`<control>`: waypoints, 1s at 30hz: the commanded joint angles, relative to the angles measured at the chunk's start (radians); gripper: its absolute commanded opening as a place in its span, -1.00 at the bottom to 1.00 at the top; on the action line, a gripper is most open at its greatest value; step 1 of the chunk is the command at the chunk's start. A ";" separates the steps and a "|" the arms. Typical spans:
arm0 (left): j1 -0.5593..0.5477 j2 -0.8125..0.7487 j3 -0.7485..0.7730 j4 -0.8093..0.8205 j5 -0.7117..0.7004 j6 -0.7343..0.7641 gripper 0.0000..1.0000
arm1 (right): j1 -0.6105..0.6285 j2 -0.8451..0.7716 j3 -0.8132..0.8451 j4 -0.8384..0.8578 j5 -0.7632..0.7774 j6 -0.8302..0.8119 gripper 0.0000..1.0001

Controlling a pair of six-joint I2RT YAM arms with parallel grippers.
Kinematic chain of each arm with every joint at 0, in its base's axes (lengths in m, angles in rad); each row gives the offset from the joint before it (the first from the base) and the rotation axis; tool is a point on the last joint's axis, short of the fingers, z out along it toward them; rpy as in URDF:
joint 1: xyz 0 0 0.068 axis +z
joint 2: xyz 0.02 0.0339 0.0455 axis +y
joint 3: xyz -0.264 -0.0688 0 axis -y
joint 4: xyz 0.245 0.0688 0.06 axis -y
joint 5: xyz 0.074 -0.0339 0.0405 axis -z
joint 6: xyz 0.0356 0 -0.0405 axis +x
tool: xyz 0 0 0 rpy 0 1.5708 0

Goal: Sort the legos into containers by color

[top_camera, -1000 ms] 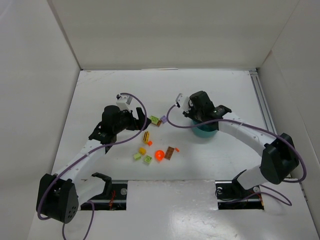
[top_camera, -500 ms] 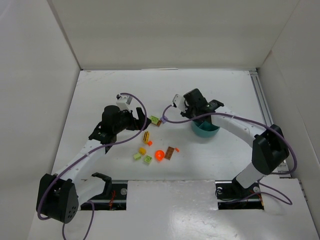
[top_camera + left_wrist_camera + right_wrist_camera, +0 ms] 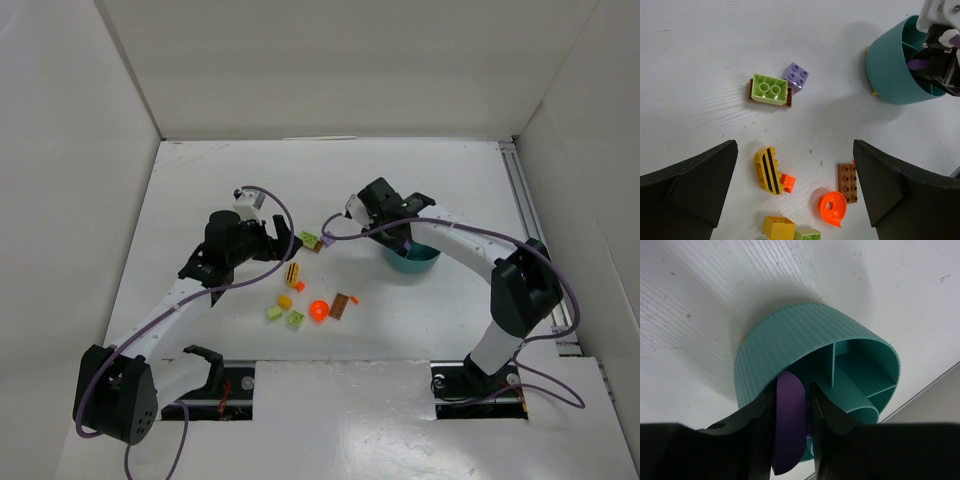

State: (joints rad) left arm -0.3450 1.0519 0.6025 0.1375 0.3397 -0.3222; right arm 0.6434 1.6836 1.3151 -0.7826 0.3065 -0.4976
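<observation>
The teal bowl (image 3: 414,260) stands right of centre; it also shows in the left wrist view (image 3: 892,70) and the right wrist view (image 3: 790,347). My right gripper (image 3: 402,238) is shut on a purple piece (image 3: 790,415) and holds it over the bowl's rim, at the near compartment. My left gripper (image 3: 275,241) is open and empty, hovering above the loose legos. These are a lime green brick on a brown one (image 3: 770,90), a purple brick (image 3: 797,76), a yellow striped piece (image 3: 767,171), a small orange brick (image 3: 787,181), a brown plate (image 3: 847,182) and a round orange piece (image 3: 832,209).
A yellow brick (image 3: 779,227) and a lime green brick (image 3: 807,234) lie at the near edge of the pile. White walls enclose the table on the left, back and right. A rail (image 3: 530,225) runs along the right side.
My right gripper has turned and come down a little over the bowl. The left arm and the loose legos have not moved.
</observation>
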 commanded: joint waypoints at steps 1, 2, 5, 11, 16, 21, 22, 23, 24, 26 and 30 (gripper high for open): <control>-0.002 -0.006 0.033 0.030 0.002 0.014 0.99 | 0.013 0.008 0.035 -0.043 0.026 0.042 -0.38; -0.002 -0.006 0.033 0.030 0.002 0.014 0.99 | 0.013 0.008 0.035 -0.034 0.013 0.042 -0.33; -0.002 0.003 0.033 0.030 0.002 0.014 0.99 | 0.013 0.008 0.047 -0.033 0.013 0.042 -0.14; -0.002 0.003 0.033 0.030 0.002 0.014 0.99 | 0.022 -0.012 0.090 -0.033 0.023 0.051 0.07; -0.002 0.003 0.033 0.030 0.012 0.014 0.99 | 0.022 -0.045 0.099 -0.033 0.032 0.051 0.13; -0.002 0.017 0.056 0.040 0.034 0.014 0.99 | 0.022 -0.189 0.075 0.041 0.017 0.082 0.21; -0.002 0.026 0.071 0.050 0.047 0.014 0.99 | 0.022 -0.228 0.058 0.105 -0.009 0.082 0.24; -0.002 0.037 0.092 0.050 0.059 0.026 0.99 | 0.022 -0.267 0.038 0.140 -0.032 0.091 0.26; -0.002 0.066 0.104 0.059 0.068 0.026 0.99 | 0.022 -0.357 -0.015 0.178 -0.055 0.114 0.34; -0.011 0.108 0.135 0.071 0.078 0.046 0.99 | -0.011 -0.454 -0.091 0.306 -0.147 0.128 0.73; -0.100 0.309 0.308 0.004 0.067 0.168 0.99 | -0.131 -0.700 -0.299 0.453 -0.302 0.188 1.00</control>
State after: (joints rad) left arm -0.3843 1.2610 0.7799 0.1486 0.3851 -0.2642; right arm 0.5880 1.0889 1.1282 -0.5095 0.1524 -0.3756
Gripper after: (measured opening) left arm 0.993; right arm 0.992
